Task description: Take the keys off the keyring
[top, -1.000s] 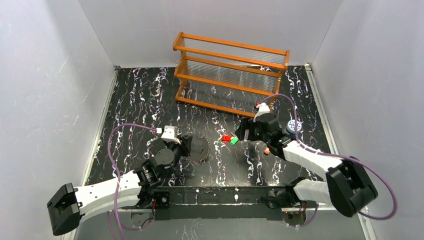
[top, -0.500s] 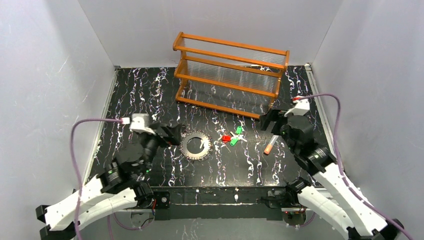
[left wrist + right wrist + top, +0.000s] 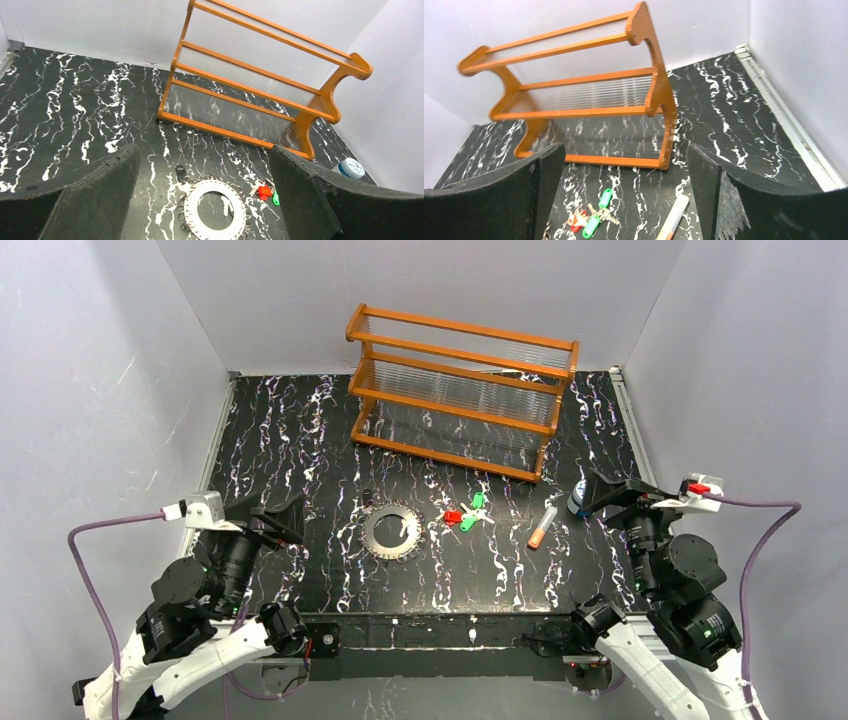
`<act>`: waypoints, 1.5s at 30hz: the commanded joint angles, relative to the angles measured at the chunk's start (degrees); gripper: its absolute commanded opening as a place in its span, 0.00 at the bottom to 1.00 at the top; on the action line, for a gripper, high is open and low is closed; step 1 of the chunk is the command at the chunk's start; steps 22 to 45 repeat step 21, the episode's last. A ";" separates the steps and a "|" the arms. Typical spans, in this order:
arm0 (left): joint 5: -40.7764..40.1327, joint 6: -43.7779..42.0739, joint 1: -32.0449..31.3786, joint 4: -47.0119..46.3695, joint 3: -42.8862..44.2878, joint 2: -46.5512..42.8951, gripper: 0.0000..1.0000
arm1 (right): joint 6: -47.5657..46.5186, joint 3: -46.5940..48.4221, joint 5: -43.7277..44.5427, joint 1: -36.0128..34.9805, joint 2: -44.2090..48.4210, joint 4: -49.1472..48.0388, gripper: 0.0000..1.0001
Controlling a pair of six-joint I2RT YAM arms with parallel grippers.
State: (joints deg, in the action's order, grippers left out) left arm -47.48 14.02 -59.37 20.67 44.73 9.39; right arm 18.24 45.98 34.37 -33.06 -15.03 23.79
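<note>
"While the left arm sits folded at the near-left corner, how is its gripper?"

"The left gripper (image 3: 290, 520) hangs above the table (image 3: 300, 430), jaws spread wide, holding nothing. One keyring (image 3: 371, 533) lies flat just ahead of it, clear of the fingers."

"And the keys?"

"One cluster, with three coloured heads: one red, two green. The keys (image 3: 468, 523) lie past the keyring from that gripper, apart from the ring, nearer the right gripper."

"The right arm?"

"Folded at the near-right corner. The right gripper (image 3: 598, 496) is raised, jaws wide and empty. One orange-capped tube (image 3: 541, 528) lies ahead of it, and one blue-white lid (image 3: 578, 504) sits well below its fingertips."
</note>
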 commanded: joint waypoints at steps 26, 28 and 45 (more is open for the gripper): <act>-5.92 -4.70 -0.01 -1.98 -7.08 -4.05 0.98 | -4.32 -7.57 4.81 0.03 2.48 -6.55 0.99; -5.92 -4.70 -0.01 -1.98 -7.08 -4.05 0.98 | -4.32 -7.57 4.81 0.03 2.48 -6.55 0.99; -5.92 -4.70 -0.01 -1.98 -7.08 -4.05 0.98 | -4.32 -7.57 4.81 0.03 2.48 -6.55 0.99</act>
